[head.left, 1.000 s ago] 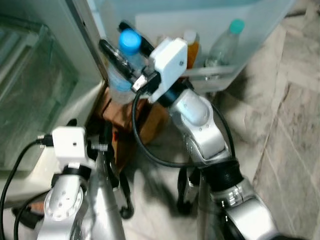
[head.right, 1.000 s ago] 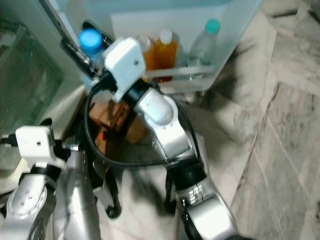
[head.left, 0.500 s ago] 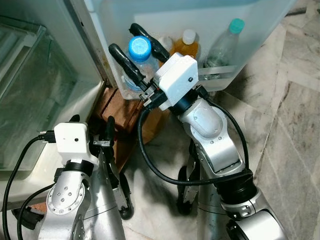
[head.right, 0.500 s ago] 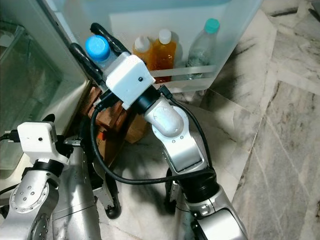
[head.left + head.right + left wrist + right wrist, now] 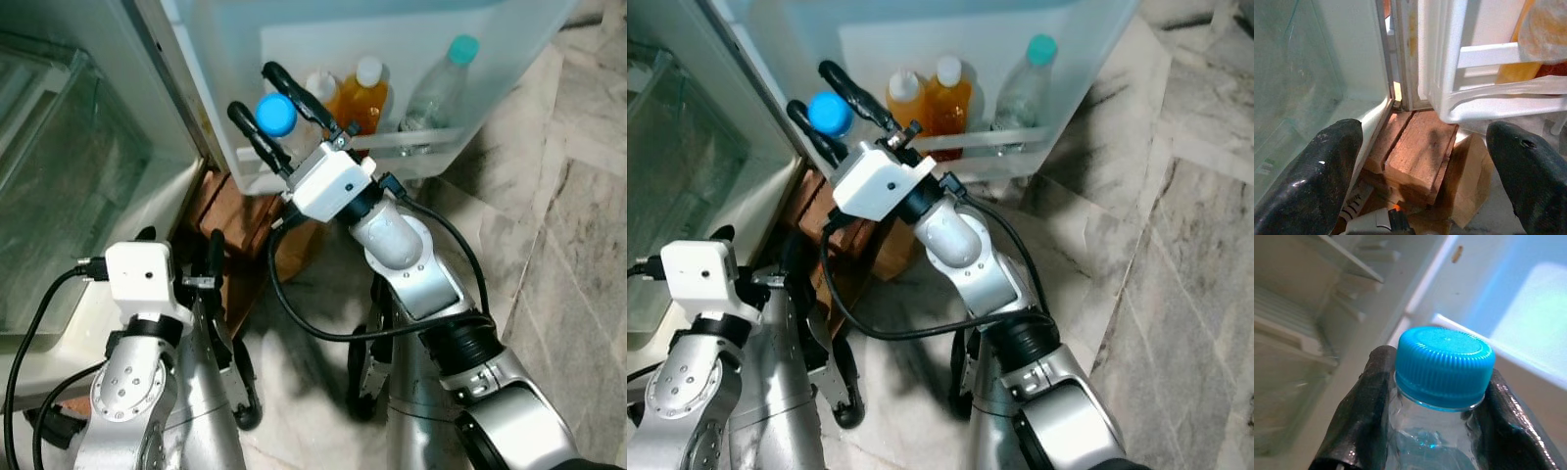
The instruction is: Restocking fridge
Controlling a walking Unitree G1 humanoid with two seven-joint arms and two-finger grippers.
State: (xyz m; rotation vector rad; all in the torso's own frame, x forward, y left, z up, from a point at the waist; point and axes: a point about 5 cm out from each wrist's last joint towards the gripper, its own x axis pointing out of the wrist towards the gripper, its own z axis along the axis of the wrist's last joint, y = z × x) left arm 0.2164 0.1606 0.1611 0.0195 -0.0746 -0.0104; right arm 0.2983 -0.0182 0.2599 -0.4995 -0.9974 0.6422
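Note:
My right gripper (image 5: 273, 114) is shut on a clear water bottle with a blue cap (image 5: 1444, 363), just below the cap. It holds the bottle at the left end of the fridge door shelf (image 5: 423, 140); the bottle's body is hidden behind the wrist in the eye views. Two orange juice bottles (image 5: 363, 91) and a water bottle with a teal cap (image 5: 441, 86) stand in that shelf. My left gripper (image 5: 1425, 171) hangs low by the fridge's base, open with nothing between its fingers (image 5: 1327, 166).
Red-brown wooden blocks (image 5: 1415, 156) and a brown paper bag (image 5: 299, 240) lie under the open door's hinge corner. The fridge interior with a glass shelf (image 5: 59, 166) is at the left. Marble floor (image 5: 568, 225) spreads to the right.
My right gripper has carried the blue-capped bottle to the right, slightly back and down towards the left end of the door shelf. The left arm has stayed put.

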